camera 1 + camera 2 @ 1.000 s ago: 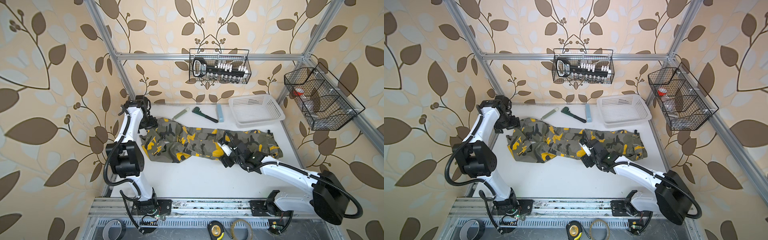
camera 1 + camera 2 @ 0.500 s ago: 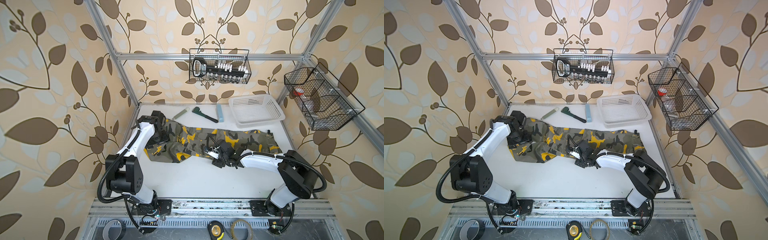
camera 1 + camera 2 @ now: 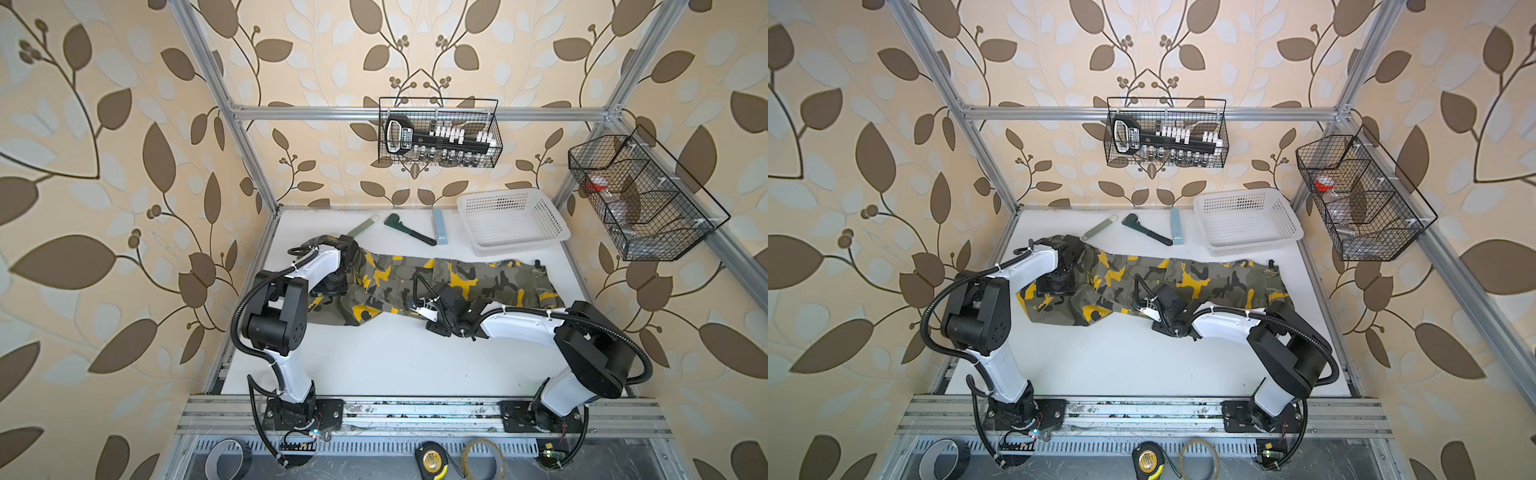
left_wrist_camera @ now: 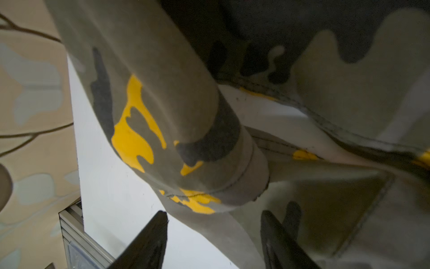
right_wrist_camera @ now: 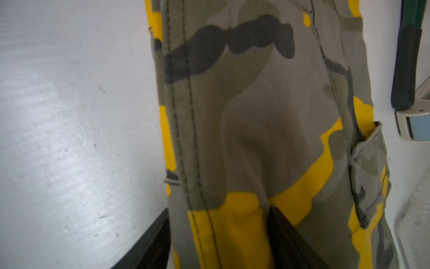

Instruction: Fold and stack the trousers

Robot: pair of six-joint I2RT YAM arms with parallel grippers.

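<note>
Trousers (image 3: 469, 276) lie lengthwise across the far half of the table (image 3: 395, 361), flat on it, spread from the left edge almost to the right; the left end is wider and rumpled, with one leg lapped over the other; the right end sits just in front of the basket (image 3: 552, 232), apart from it.

Left gripper (image 4: 214, 212) points down over the left end; jaws part open; one finger (image 4: 149, 240) is over bare table, the other on cloth; the cloth edge runs between them with a strip of table showing in the gap, so nothing is pinched.

Right gripper (image 5: 218, 209) is low at the near edge of the trousers, about mid-length; jaws apart and straddling a band of the leg along its seam; cloth fills the gap and bulges a bit; can't tell if it is gripped or only bracketed.

Wrench (image 3: 409, 232), blue block (image 3: 439, 226) and a pale strip (image 3: 362, 225) lie behind the trousers near the back wall; none touches them.
</note>
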